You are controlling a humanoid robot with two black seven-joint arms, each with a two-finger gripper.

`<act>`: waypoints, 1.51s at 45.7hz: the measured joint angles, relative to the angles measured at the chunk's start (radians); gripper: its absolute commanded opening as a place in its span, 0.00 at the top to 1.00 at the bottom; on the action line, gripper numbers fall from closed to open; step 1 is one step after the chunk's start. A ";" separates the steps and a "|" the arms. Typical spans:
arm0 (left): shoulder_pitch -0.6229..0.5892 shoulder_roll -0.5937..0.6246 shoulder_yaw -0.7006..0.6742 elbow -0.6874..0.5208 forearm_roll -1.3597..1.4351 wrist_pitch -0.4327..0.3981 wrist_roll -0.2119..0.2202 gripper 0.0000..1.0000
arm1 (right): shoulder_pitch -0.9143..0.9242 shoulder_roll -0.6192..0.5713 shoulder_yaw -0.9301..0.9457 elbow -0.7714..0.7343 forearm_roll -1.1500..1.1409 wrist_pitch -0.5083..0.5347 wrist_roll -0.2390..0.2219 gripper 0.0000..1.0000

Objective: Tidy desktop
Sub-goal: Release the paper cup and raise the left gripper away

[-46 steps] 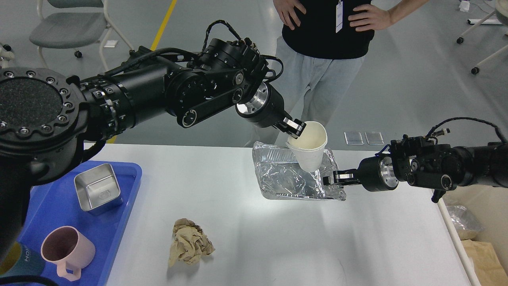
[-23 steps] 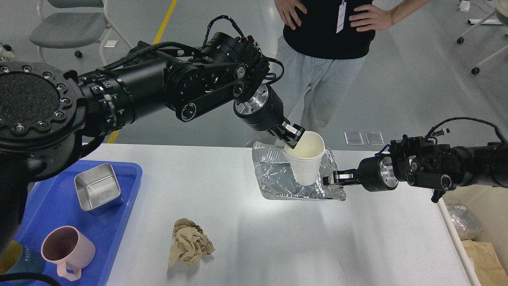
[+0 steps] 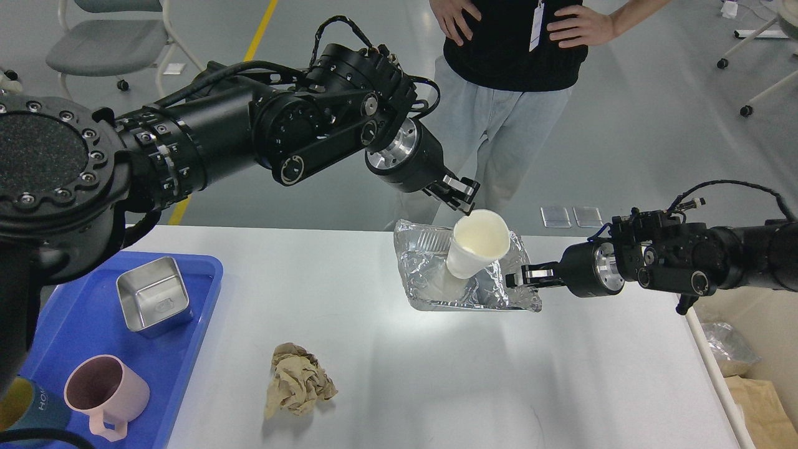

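Note:
The white desktop (image 3: 436, 374) fills the lower view. A crumpled silver foil tray (image 3: 430, 280) is held off the desktop at its right edge by my right gripper (image 3: 520, 276), which is shut on the foil. A white paper cup (image 3: 477, 242) leans tilted inside the foil tray, its mouth facing me. My left gripper (image 3: 461, 192) is open just above the cup's rim, apart from it. A crumpled brown paper ball (image 3: 298, 380) lies on the desktop at the front left.
A blue plastic tray (image 3: 187, 349) at the left holds a steel square tin (image 3: 153, 296) and a pink mug (image 3: 106, 390). A person (image 3: 511, 75) stands behind the desk. A bin with foil and paper (image 3: 735, 362) sits off the right edge.
My left gripper released the paper cup into the foil tray and stayed at about the same height. The cup now leans in the tray. The right arm barely moved.

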 measured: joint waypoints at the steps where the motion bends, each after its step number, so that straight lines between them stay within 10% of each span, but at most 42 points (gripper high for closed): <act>1: 0.001 -0.001 0.000 0.001 -0.001 0.015 0.000 0.04 | 0.000 0.000 0.000 0.000 0.000 0.000 0.000 1.00; 42: 0.005 0.175 -0.024 -0.032 -0.047 -0.010 -0.006 0.04 | 0.002 0.001 0.001 0.007 0.000 0.000 0.000 1.00; 69: 0.174 0.681 0.011 -0.521 0.200 0.365 -0.007 0.07 | -0.014 0.003 0.004 0.002 0.000 -0.002 0.002 1.00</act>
